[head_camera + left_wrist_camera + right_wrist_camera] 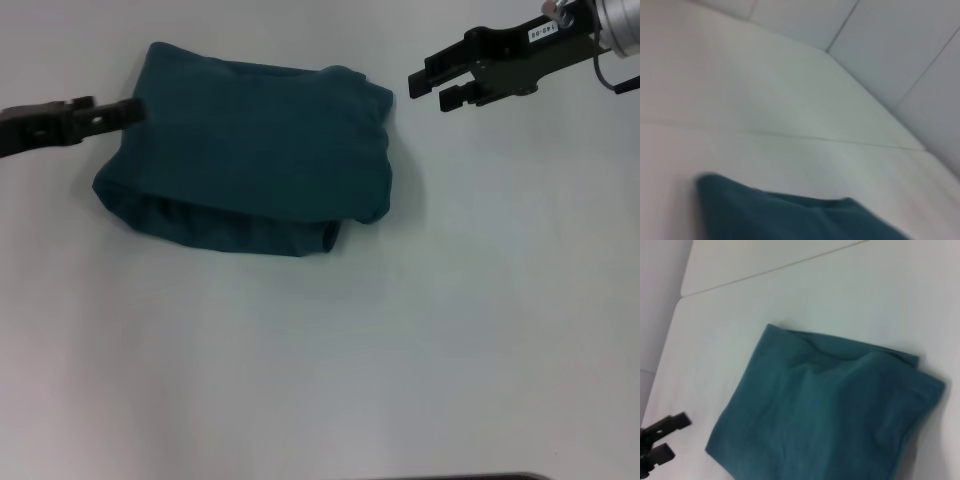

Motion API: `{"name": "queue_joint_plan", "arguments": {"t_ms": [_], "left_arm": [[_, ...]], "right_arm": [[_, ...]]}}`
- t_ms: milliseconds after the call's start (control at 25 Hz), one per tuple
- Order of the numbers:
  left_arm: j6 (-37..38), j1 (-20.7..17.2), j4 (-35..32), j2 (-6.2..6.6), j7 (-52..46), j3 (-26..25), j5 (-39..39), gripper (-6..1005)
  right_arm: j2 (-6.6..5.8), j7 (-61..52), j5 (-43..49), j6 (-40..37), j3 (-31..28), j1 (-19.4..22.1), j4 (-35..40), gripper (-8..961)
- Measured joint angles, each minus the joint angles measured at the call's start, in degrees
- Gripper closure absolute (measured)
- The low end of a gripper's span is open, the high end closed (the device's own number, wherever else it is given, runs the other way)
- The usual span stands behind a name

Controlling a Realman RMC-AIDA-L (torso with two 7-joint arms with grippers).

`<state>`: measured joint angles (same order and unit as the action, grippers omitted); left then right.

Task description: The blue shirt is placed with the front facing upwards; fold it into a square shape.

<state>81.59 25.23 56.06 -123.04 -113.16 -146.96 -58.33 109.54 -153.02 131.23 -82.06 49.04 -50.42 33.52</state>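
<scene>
A: How many things were on the bench (420, 340)?
B: One blue shirt (255, 150), folded into a rough square. The left hand (128, 110) hovered over its left edge, fingers narrow. The right hand (432, 82) hovered just beside its right corner, fingers slightly apart, holding nothing

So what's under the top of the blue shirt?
More folded layers of the blue shirt stick out along its near edge. Beneath them is the white table. The chest lettering is hidden inside the folds.
</scene>
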Motion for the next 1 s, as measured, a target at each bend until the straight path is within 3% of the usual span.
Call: {"name": "queue_joint_plan", "arguments": {"t_ms": [200,320,640,1000], "left_arm": [[4.8,6.1,-5.1,3.84,-25.9,4.4,1.1,122],[7.2,9.3,-10.3,5.8,-35.0,4.3,1.0,91],[0.4,10.5,-16.5,7.3,-38.1,4.9,3.2,97],[-1.9,10.5,-17.5,8.2,-38.8,4.1,7.7,104]], "right_arm": [[-0.57,0.7,0.3,-2.9,0.6,-0.9,2.7,365],[-0.63,1.4,0.4,-3.4,1.3,-1.1,4.4,368],[-0.61,1.9,0.5,-3.0,1.8,-0.7,5.0,367],[-0.56,1.9,0.8,-2.4,1.9,-0.6,4.7,367]]}}
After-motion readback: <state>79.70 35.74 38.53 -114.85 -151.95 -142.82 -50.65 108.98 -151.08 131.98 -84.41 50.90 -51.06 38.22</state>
